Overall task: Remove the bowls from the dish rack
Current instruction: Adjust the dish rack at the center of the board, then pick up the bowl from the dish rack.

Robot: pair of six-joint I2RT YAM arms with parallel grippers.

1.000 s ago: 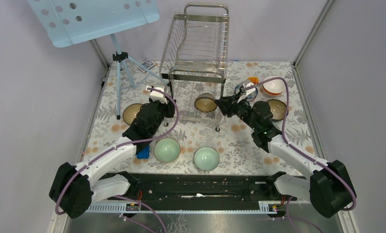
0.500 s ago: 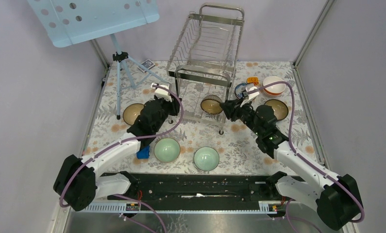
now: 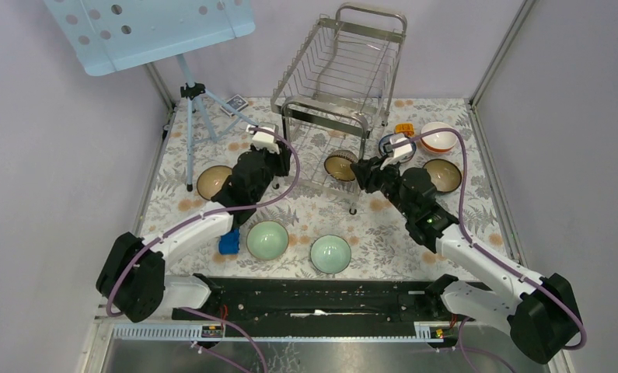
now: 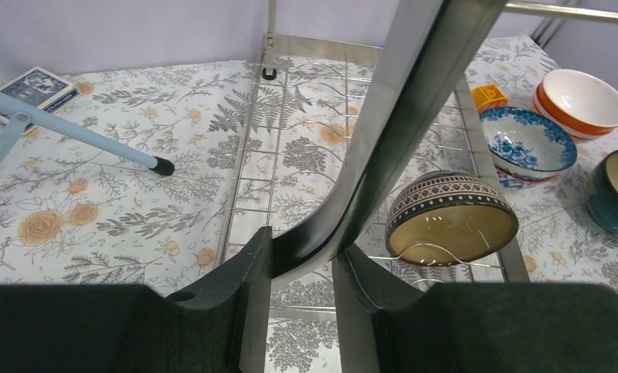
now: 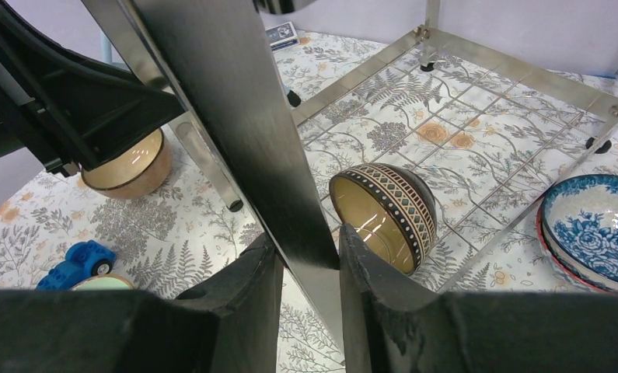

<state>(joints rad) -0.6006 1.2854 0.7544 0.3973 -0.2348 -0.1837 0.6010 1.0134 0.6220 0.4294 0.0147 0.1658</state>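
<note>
So the right gripper point(image 5: 305, 252) is squeezing a flat steel bar of the dish rack point(image 5: 235, 116), with its fingers pressing on both sides of it. Toward 2 o'clock from there, a brown patterned bowl point(image 5: 383, 214) is lying tipped on its side on the rack's wire floor, mouth facing the camera. A blue-and-white bowl point(image 5: 593, 233) is sitting out at 3 o'clock, a tan bowl point(image 5: 130, 163) at 9, and a blue toy car point(image 5: 76, 263) is peeking in around 8.

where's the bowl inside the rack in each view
Top: bowl at centre, between the two arms.
Left wrist: lower right, tipped on its side.
Right wrist: centre, right of the bar.
Shared landmark: the rack, its bar crossing both wrist views.
</note>
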